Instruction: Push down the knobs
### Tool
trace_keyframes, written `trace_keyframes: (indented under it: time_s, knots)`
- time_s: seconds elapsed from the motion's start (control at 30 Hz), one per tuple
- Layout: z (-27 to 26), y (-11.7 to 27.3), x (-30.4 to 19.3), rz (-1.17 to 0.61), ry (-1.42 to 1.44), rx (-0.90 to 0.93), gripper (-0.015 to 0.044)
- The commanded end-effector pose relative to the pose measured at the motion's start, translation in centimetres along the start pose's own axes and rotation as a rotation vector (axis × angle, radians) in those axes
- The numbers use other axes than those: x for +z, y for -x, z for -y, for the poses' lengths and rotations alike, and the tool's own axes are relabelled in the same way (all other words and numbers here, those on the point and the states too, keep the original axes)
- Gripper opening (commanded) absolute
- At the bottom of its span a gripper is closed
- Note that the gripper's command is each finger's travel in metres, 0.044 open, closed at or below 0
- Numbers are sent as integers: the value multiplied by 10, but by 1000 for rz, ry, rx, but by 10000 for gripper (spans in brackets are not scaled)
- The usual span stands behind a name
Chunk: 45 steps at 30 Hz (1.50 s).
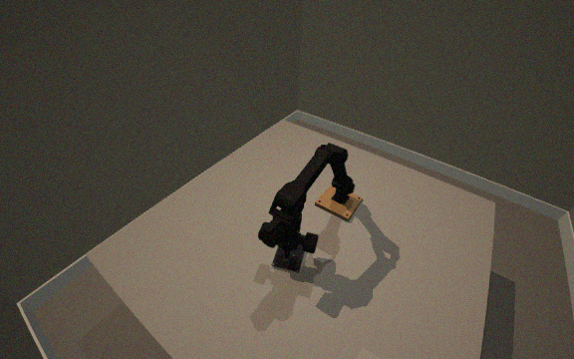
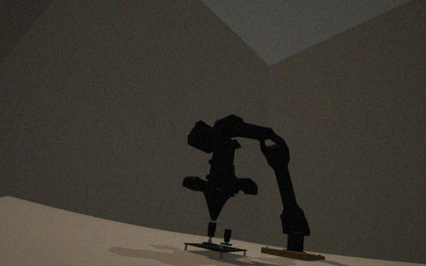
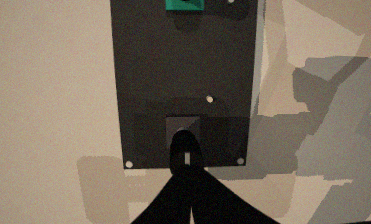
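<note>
The dark circuit board (image 1: 279,262) (image 2: 235,249) (image 3: 146,65) stands on short legs. One black knob (image 2: 211,229) (image 3: 178,150) is upright over the grey potentiometer (image 3: 173,125), with pale shaft showing below it in the exterior view. The other black knob (image 2: 228,234) stands over the green potentiometer (image 2: 226,244) (image 3: 176,6), lower than the first; whether it is fully seated I cannot tell. My gripper (image 2: 214,219) (image 3: 189,172) is shut and empty. Its tip is just above the knob on the grey potentiometer, with a thin gap in the exterior view.
The arm's base stands on a wooden plate (image 1: 324,203) (image 2: 272,252) near the board. A small pale post (image 3: 209,99) rises from the board near the grey potentiometer. The arm casts shadows over the board and table. A low rim (image 1: 417,161) runs beyond the table top.
</note>
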<state>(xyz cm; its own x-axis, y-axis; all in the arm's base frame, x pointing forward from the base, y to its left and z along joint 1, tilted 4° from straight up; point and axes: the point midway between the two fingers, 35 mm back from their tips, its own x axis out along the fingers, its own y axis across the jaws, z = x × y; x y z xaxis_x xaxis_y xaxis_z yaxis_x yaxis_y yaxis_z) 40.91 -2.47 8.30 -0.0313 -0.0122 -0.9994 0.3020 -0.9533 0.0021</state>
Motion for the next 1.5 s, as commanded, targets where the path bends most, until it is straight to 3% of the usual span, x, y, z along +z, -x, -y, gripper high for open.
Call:
trace_keyframes:
  time_s: [0.0, 1.47]
  knots:
    - [-1, -2, 0, 2, -6, 3, 0]
    - [-1, -8, 0, 2, -6, 3, 0]
